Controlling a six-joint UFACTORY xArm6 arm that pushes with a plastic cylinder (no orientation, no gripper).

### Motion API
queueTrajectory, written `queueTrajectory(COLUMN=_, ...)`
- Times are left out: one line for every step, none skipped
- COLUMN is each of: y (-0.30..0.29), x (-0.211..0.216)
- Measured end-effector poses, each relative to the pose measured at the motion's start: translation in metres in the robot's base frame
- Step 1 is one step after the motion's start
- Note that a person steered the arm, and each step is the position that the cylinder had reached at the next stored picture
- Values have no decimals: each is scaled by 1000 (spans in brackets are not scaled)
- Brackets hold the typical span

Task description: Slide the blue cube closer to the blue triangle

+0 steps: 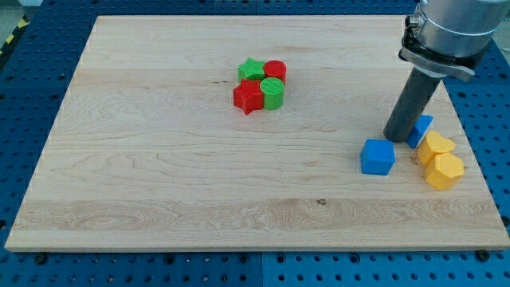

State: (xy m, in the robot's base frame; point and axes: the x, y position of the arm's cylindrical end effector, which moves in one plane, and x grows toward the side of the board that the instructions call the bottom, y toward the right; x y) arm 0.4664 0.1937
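The blue cube (377, 156) lies on the wooden board (159, 159) at the view's lower right. The blue triangle (421, 130) is just to its upper right, partly hidden behind my rod, with a small gap between the two. My tip (395, 138) rests on the board just above the cube's right side and against the triangle's left side.
Two yellow blocks (437, 147) (445, 171) sit touching, right of the blue cube and below the triangle, near the board's right edge. A cluster of a green star (251, 69), red cylinder (276, 70), red star (248, 97) and green cylinder (272, 92) lies at upper centre.
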Motion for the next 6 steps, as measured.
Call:
queueTrajectory(y=-6, x=-13)
queueTrajectory(y=-72, x=-14)
queueTrajectory(y=-145, x=-14)
queueTrajectory(y=-161, x=33)
queueTrajectory(y=-134, x=79)
queueTrajectory(y=-90, x=84)
